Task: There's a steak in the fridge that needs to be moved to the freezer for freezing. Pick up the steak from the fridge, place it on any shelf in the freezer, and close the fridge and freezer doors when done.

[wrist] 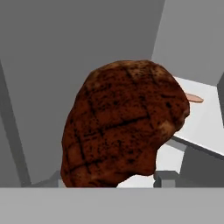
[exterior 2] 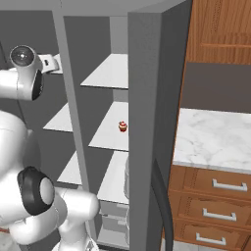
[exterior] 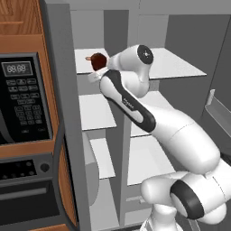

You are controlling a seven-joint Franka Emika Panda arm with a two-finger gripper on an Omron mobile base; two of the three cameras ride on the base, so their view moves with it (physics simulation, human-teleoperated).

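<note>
Steak [wrist: 124, 124] sits right in front of the hand camera, between the end effector [wrist: 111, 181] fingers; I see grey finger tips at the lower left and lower right of it, pressed in on the meat from both sides, so I read it as pinching the steak. In the left base view the steak [exterior: 99, 60] is in front of the top shelf [exterior: 90, 63] of the freezer [exterior: 97, 131], the narrow left compartment. A flat pale orange strip [wrist: 194, 98] lies on the same white shelf, just behind the steak in hand view; a tip of it pokes out left of the steak in the left base view.

Arm reaches up and left from the lower right, wrist at the divider between the two compartments. Fridge [exterior: 167, 113], the wider right compartment, is open, with broad white shelves showing. Fridge door [exterior: 221, 110] is swung open at the right edge, inner bin visible. Freezer door [exterior: 61, 117] is open too, seen edge-on, in front of the microwave panel [exterior: 22, 99].

Right base view: small red cupcake [exterior 2: 122, 126] on the fridge's middle shelf. Marble tabletop [exterior 2: 215, 139] with wooden drawers under it to the right of the unit.
</note>
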